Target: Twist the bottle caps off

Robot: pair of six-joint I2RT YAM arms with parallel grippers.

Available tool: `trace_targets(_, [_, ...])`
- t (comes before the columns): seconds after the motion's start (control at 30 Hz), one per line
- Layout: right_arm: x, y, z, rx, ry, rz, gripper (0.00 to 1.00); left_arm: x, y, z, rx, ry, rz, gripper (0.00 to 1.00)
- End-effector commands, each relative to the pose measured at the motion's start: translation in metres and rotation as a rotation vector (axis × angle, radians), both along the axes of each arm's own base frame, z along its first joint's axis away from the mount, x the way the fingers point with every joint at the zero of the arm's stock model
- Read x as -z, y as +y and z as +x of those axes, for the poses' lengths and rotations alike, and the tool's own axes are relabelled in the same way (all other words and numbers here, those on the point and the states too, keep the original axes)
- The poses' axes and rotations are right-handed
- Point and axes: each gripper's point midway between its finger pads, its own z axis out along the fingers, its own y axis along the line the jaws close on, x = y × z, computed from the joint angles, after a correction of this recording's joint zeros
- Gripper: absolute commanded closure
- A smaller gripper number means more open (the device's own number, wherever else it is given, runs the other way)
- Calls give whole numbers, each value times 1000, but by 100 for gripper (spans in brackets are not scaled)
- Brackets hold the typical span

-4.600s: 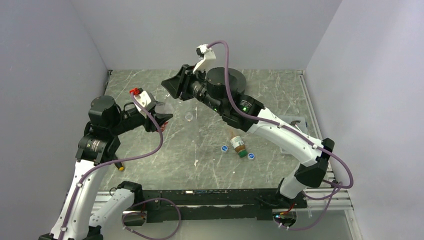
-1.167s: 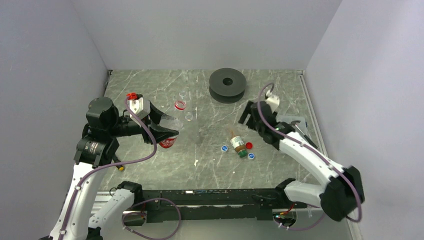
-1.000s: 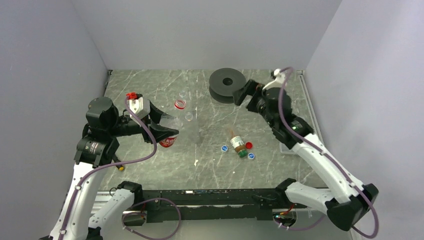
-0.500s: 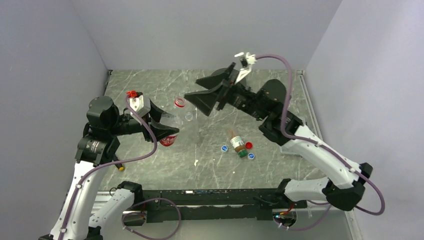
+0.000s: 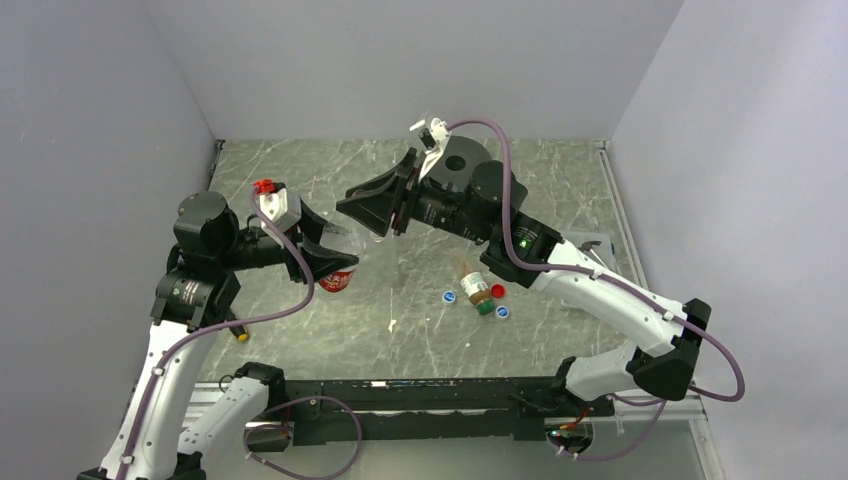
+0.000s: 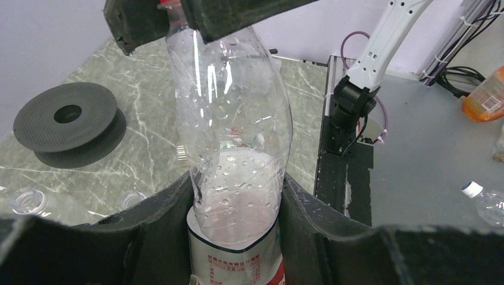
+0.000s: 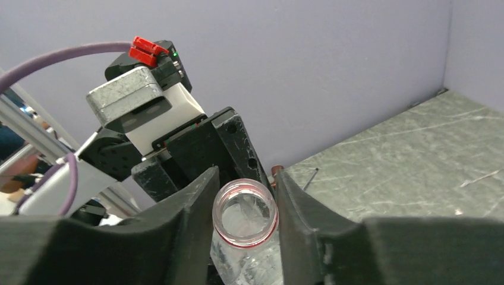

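The clear bottle with the red label (image 5: 338, 281) is upright in my left gripper (image 5: 335, 262), whose jaws are shut on its lower body (image 6: 232, 136). Its mouth (image 7: 245, 217) is open, with no cap and a red ring round the neck. My right gripper (image 5: 368, 212) is over the bottle top, its fingers (image 7: 199, 208) closing on both sides of the neck. The amber-brown bottle (image 5: 478, 291) lies on the table beside a red cap (image 5: 497, 290). Two plain clear bottles (image 6: 27, 202) (image 6: 132, 199) show only in the left wrist view.
Two blue caps (image 5: 450, 296) (image 5: 502, 312) lie near the amber bottle. A black spool (image 6: 68, 119) stands at the back, half hidden by the right arm. A clear tray (image 5: 592, 246) is at the right. A small yellow object (image 5: 240, 335) lies by the left arm.
My right arm has swung from the right side of the table back over to the left and its fingers are now round the bottle's open neck. The left gripper and bottle moved a little.
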Motion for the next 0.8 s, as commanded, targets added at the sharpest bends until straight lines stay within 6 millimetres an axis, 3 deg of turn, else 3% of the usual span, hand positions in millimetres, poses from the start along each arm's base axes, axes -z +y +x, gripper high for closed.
trace_targets(0.0, [-33,-12,0,40,-43,69,71,-10,0,-1,0,-30,-21,100])
trace_targets(0.03, [-33,-13,2,52,-40,65,82,-9,0,0,-4,-26,-22,100])
trace_targets(0.07, [-31,-13,6,72,-33,55,89,-9,0,1,-11,-18,-23,93])
trace_targets(0.1, [-29,-14,9,91,-31,44,95,-9,1,3,-23,-14,-23,77])
trace_targets(0.17, [-30,-18,16,133,-47,23,100,-9,2,6,-42,3,-18,20])
trace_targets(0.2, [-33,-21,19,156,-66,13,100,-8,2,7,-48,12,-15,3])
trace_targets(0.3, [-37,-33,33,242,-122,-36,100,-8,5,11,-91,25,-8,1])
trace_targets(0.5, [-42,-71,88,444,-183,-108,100,-11,11,18,-163,38,4,1])
trace_targets(0.63, [-17,-99,143,609,-164,-185,100,-11,18,27,-230,14,37,1])
trace_targets(0.77, [24,-109,186,712,-145,-269,100,-11,20,27,-233,8,57,0])
